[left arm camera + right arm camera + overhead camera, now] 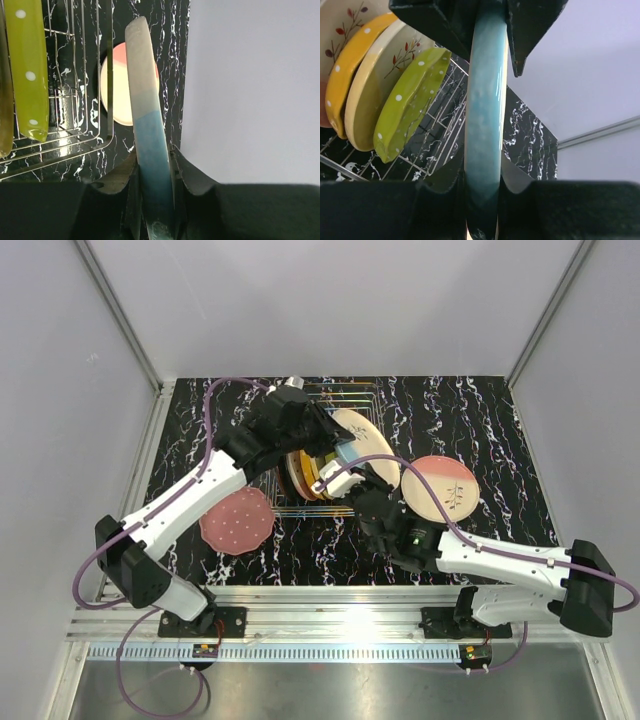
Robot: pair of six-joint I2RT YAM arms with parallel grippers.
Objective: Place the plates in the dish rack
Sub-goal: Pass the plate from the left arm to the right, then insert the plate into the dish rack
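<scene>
Done so far: at least 3 plates stand on edge in the dish rack (350, 395): an orange dotted plate (342, 80), a yellow-rimmed plate (362, 110) with a twig motif, and a yellow-green dotted plate (407, 100). I cannot tell whether more stand behind them.
In hand: 1 blue-and-cream plate (362, 435), upright and edge-on, above the open slots on the rack's right side, just beside the yellow-green one and not touching it.
Left end effector (154, 190): opening to let go of the plate's rim, a finger against each face.
Right end effector (482, 200): clenched on the rim of the same plate, close beside the left one.
Step, as I judge it: a 2-arm hand-over; the plate does not look seated yet.
Left to do: 2 plates lie flat on the bench (500, 430), a pink scalloped plate (237, 521) with white dots near the rack's left side, and a pink-and-cream plate (445, 488) with a twig motif to the right.
Look of the held plate: glossy glaze, thick rounded rim, cream over 1 part and blue over the rest.
</scene>
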